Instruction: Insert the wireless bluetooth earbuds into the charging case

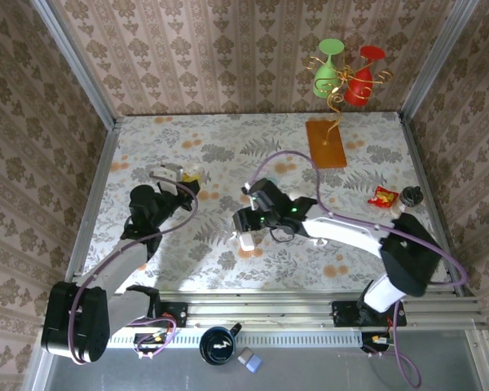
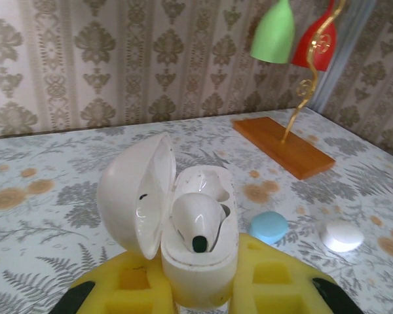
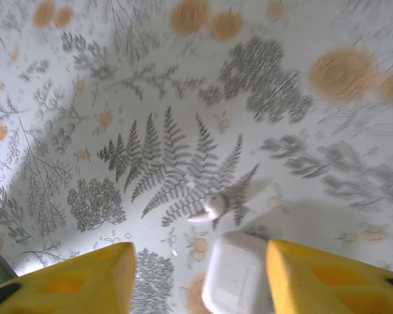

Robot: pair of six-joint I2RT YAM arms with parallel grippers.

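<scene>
My left gripper (image 2: 200,288) is shut on an open white charging case (image 2: 203,261), its yellow fingers (image 2: 128,284) pressing both sides. The lid (image 2: 134,193) swings open to the left. One white earbud (image 2: 196,222) sits in the case, its dark tip facing me. In the top view that gripper (image 1: 179,181) is at the middle left. My right gripper (image 3: 200,261) hangs open well above the table, its jaws wide apart. A loose white earbud (image 3: 216,206) lies on the cloth just beyond it. A closed white rectangular case (image 3: 239,275) lies below its fingers.
A blue round case (image 2: 268,227) and a white round one (image 2: 342,235) lie ahead of the left gripper. A wooden base (image 1: 325,142) with a gold stand holds green (image 1: 327,69) and red (image 1: 363,77) glasses at the back. A red packet (image 1: 383,196) lies far right.
</scene>
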